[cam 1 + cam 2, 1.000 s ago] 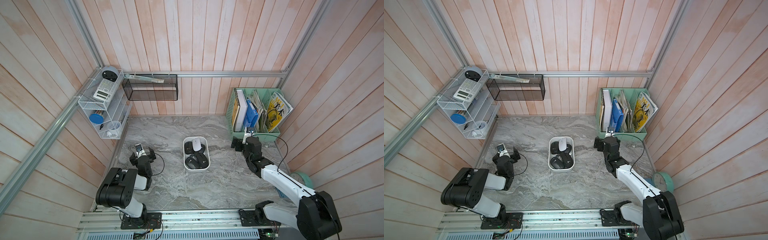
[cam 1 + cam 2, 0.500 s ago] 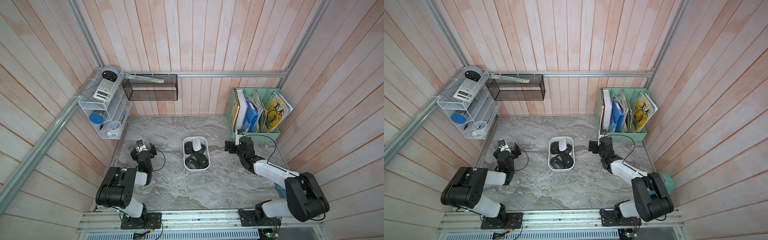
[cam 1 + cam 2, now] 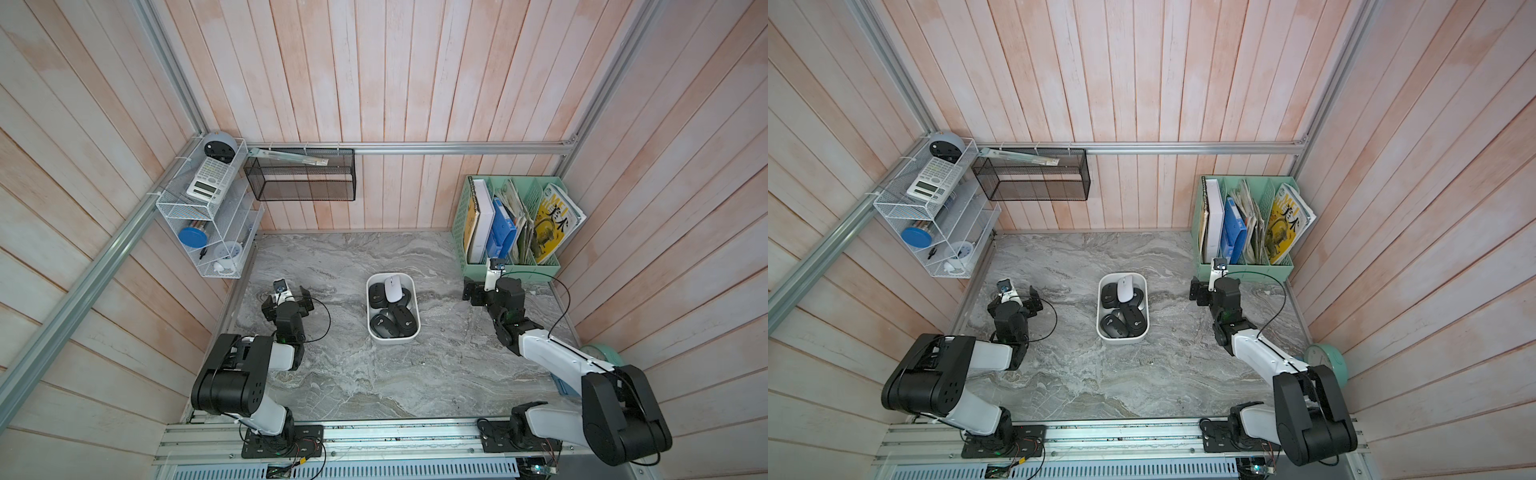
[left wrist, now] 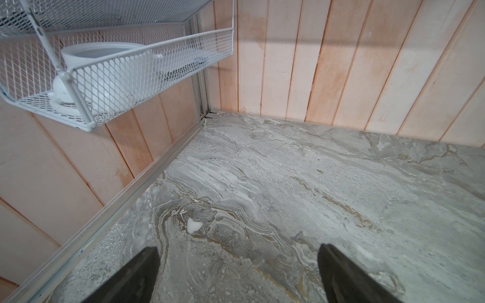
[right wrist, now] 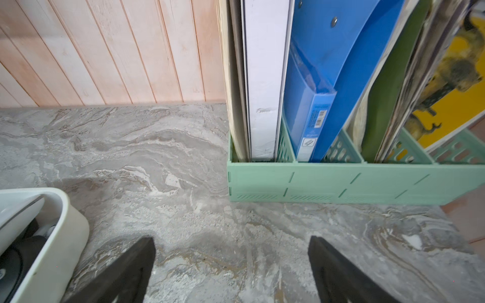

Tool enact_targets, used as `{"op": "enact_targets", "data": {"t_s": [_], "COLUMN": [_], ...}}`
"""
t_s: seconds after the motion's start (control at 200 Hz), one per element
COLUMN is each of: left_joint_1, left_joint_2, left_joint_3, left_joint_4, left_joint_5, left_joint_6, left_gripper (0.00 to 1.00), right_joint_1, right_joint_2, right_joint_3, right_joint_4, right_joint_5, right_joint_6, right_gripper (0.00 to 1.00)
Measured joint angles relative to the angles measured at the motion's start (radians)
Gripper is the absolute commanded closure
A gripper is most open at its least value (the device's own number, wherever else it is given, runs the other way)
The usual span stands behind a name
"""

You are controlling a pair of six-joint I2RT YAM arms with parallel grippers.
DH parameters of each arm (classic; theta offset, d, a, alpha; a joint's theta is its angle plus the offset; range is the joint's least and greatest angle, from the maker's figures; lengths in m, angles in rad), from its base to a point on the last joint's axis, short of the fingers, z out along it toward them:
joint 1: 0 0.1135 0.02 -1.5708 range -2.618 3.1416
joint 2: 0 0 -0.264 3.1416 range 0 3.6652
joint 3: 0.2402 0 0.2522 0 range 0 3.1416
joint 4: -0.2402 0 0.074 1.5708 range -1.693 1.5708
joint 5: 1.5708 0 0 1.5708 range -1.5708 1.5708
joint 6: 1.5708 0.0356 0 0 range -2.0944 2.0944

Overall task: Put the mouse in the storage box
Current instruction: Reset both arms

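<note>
The storage box (image 3: 393,340) (image 3: 1122,336), a white tub, sits mid-table in both top views. A white mouse (image 3: 392,289) (image 3: 1124,289) lies at its far end on top of several black mice (image 3: 390,322). Every mouse I see is inside the box. My left gripper (image 3: 286,297) (image 4: 238,248) is open and empty over bare marble to the left of the box. My right gripper (image 3: 490,286) (image 5: 231,239) is open and empty to the right of it. In the right wrist view a corner of the box (image 5: 65,223) shows beside one jaw.
A mint-green file organizer (image 3: 511,266) (image 5: 341,183) with books stands just beyond the right gripper. A white wire shelf (image 3: 208,220) (image 4: 105,78) hangs on the left wall above the left gripper. A black mesh basket (image 3: 301,178) hangs on the back wall. A teal clock (image 3: 602,357) sits at the right edge.
The right gripper swung a little toward the box, then back toward the organizer, as its arm refolded. The left gripper edged slightly toward the back wall. Both stayed open.
</note>
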Motion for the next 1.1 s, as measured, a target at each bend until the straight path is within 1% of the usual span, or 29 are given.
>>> {"op": "enact_targets", "data": {"t_s": [0.195,0.375,0.51,0.635,0.745,1.1], "left_joint_1": [0.0,0.0,0.0,0.0,0.0,0.0], "left_joint_2": [0.0,0.0,0.0,0.0,0.0,0.0], "left_joint_3": [0.0,0.0,0.0,0.0,0.0,0.0], "left_joint_4": [0.0,-0.001,-0.006,-0.008,-0.01,-0.012], "left_joint_5": [0.0,0.0,0.0,0.0,0.0,0.0], "left_joint_6": [0.0,0.0,0.0,0.0,0.0,0.0], "left_gripper": [0.0,0.0,0.0,0.0,0.0,0.0], "right_joint_1": [-0.067,-0.074,-0.076,-0.097,-0.121,-0.151], "right_joint_2": [0.045,0.071,0.144,0.191,0.259,0.272], "right_joint_3": [-0.015,-0.015,-0.108,-0.201,-0.238,-0.197], "right_joint_4": [0.017,-0.002,0.164,0.271,0.418,0.449], "right_joint_5": [0.014,0.01,0.018,0.04,0.043,0.034], "right_joint_6": [-0.072,-0.104,-0.129,-0.122,-0.119,-0.085], "right_gripper": [0.02,0.02,0.02,0.02,0.02,0.02]}}
